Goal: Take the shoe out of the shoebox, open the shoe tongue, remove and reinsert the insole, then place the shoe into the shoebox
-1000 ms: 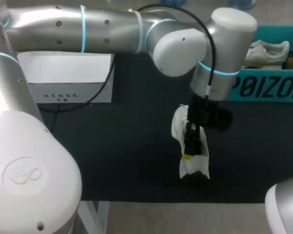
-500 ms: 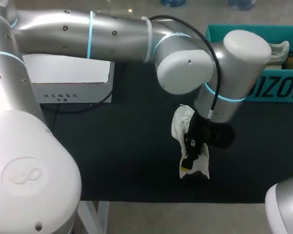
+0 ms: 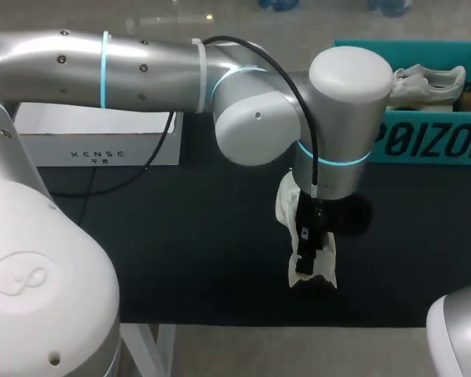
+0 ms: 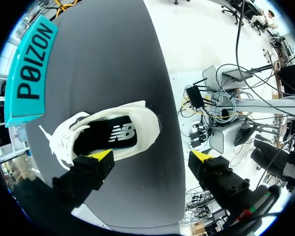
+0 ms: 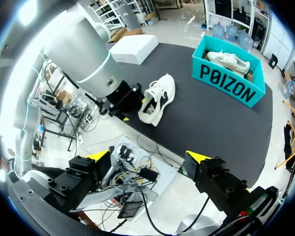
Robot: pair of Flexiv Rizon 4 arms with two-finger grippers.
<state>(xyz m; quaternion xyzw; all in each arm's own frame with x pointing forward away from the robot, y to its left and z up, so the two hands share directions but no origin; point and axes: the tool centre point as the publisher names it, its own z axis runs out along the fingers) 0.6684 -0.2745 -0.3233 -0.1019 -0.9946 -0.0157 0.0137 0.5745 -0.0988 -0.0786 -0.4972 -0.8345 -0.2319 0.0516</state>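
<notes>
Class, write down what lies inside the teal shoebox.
One pale shoe lies inside the teal shoebox. The shoe and the box's front wall cover most of the floor, so anything beneath cannot be seen.

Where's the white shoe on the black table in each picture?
Head view: the white shoe lies under the left gripper, near the table's front edge.
Left wrist view: just ahead of one fingertip.
Right wrist view: far ahead, beside the left arm.
Shared landmark: the teal shoebox.

Shoe (image 5: 158,97) on table (image 5: 206,125) — shoebox (image 5: 226,87) apart, right hand (image 5: 148,156) fingers parted.
</notes>
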